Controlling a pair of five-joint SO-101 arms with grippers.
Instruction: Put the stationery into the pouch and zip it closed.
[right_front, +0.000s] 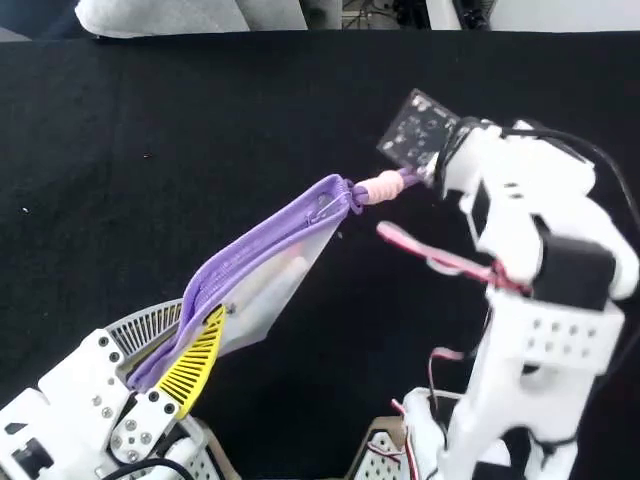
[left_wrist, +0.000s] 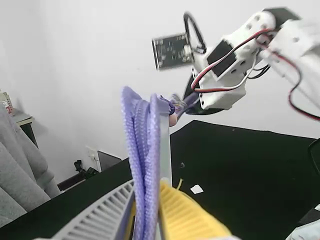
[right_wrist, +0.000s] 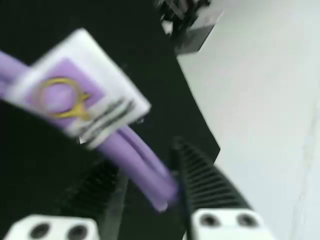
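Clear plastic pouch with a purple fabric zip (right_front: 265, 275) hangs stretched in the air btwn the two arms, above a black cloth-covered table (right_front: 150, 130). A white wall (left_wrist: 75, 50) stands behind in the left wrist view, w/ grey fabric (right_front: 160, 15) at the table's far edge.

Low at the near edge, the left gripper (right_front: 185, 338), one grey ribbed finger and one yellow, pinches the pouch's end, the zip band running up between the two. At the other end the right gripper (right_front: 428, 172) is raised, arm bent over, its black ribbed fingers (right_wrist: 205, 185) opening at the purple pull cord (right_wrist: 135, 155) (a pink bead (right_front: 380, 187) and a white-and-purple tag (right_wrist: 82, 107) sit on it). A dark circuit board (right_front: 415, 128) rides on that wrist.

Pale shapes show through the pouch's side, but I can't tell what they are. How far the zip is done up is hard to make out.
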